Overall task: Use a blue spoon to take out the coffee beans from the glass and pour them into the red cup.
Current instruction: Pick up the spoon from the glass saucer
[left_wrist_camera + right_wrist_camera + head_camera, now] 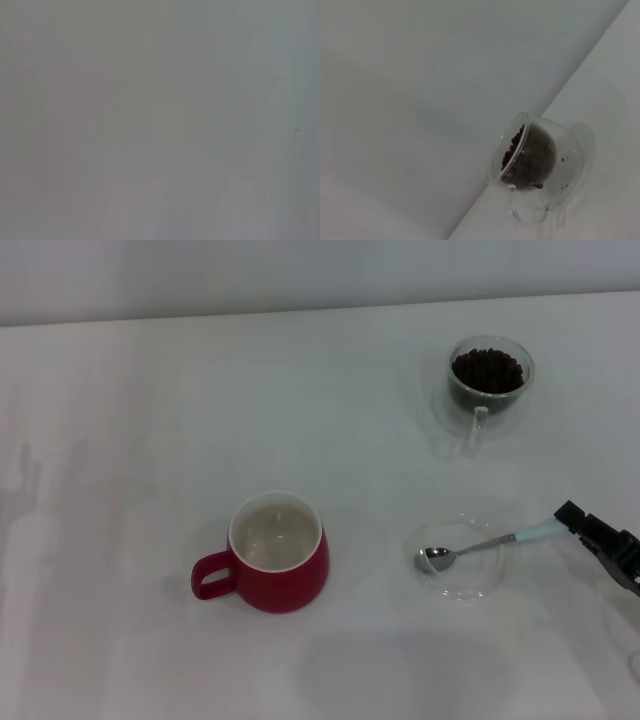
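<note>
Head view, left to right: red cup (279, 553) lower centre, upright, cream inside bare, handle pointing left. Blue spoon (480, 545) lower right, metal bowl lying in a flat clear saucer (462, 585), pale handle reaching right to the right gripper (580, 522) at the right edge; gripper tips meet the handle end, but how far apart the fingers are cannot be told. Glass (489, 376) upper right, well apart from the spoon, holds coffee beans (487, 368). Right wrist view shows the glass and beans. Left gripper not visible.
</note>
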Motion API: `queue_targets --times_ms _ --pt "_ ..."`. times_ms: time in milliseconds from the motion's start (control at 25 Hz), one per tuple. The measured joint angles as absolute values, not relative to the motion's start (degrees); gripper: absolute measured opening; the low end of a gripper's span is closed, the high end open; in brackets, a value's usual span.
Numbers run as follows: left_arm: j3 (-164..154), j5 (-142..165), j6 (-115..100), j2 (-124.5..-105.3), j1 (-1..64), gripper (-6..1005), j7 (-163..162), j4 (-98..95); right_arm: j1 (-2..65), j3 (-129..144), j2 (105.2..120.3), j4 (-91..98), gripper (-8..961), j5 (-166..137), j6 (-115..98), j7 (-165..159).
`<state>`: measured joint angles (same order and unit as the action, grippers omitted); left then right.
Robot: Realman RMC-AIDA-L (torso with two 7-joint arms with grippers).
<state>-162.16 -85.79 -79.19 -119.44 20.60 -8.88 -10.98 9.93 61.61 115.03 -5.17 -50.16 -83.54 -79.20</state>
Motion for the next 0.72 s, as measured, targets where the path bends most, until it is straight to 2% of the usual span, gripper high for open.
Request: queue_targets --times_ms 720 --pt "-162.16 -85.78 -78.05 -119.36 20.73 665 -8.88 -10.91 9.04 61.61 114.51 -2.16 148 -50.00 -85.05 -83.61"
